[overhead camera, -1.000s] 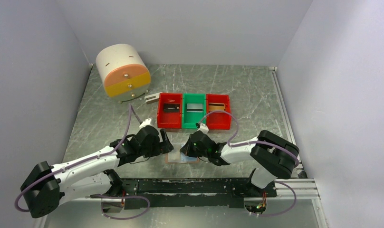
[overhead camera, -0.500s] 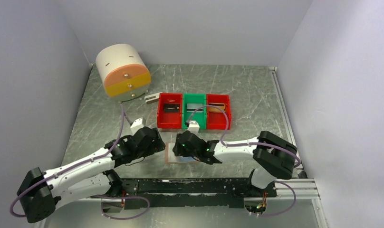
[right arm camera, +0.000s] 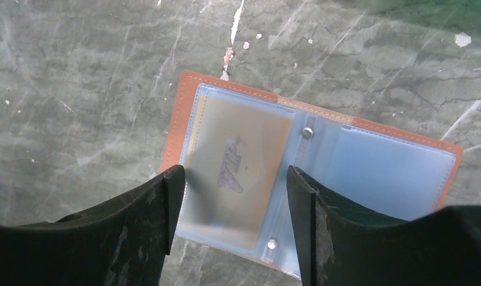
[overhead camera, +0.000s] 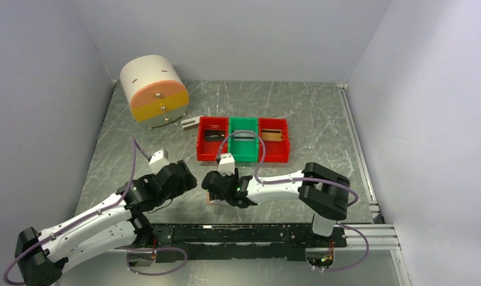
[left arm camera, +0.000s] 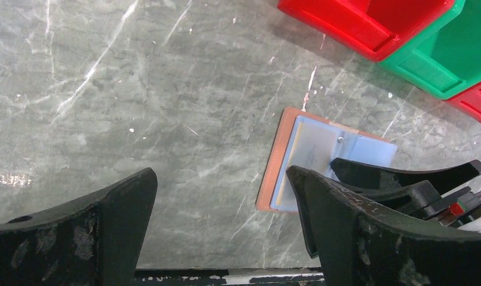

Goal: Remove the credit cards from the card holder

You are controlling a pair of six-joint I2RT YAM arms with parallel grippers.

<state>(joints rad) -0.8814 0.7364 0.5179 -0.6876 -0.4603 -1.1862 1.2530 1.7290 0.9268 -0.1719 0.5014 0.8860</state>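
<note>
Card holder (right arm camera: 345, 161) lies open and flat on the table (right arm camera: 77, 89), inner side up, right under your right gripper (right arm camera: 233, 179). Its long axis runs roughly finger to finger, skewed a little. The end by the finger on the left of the wrist view reaches further out from the wrist. The other end drops back and passes beyond the opposite finger. A tan border frames the pale blue pockets (right arm camera: 393, 173).

The pocketed card (right arm camera: 238, 167) sits between your two right fingertips under clear film, gold-brown with a logo. Its long axis is square to the holder's and points along the fingers. A yellow edge shows at the outer side of that pocket; can't tell if it's a second card. The fold, marked by two snaps (right arm camera: 307, 131), runs just inside the other fingertip, so the second pocket lies mostly outside the gap.

Your right fingers (right arm camera: 125, 238) are apart, straddling the card's pocket and clamped on nothing. Can't tell if the tips touch the holder.

Your left gripper (left arm camera: 221, 179) has its left fingers (left arm camera: 77, 238) spread wide, gripping nothing. The holder lies just off one fingertip, outside that gap.

Beyond both grippers, the bins (overhead camera: 245, 157) stand in a row, with binned cards (overhead camera: 274, 134) lying inside.
</note>
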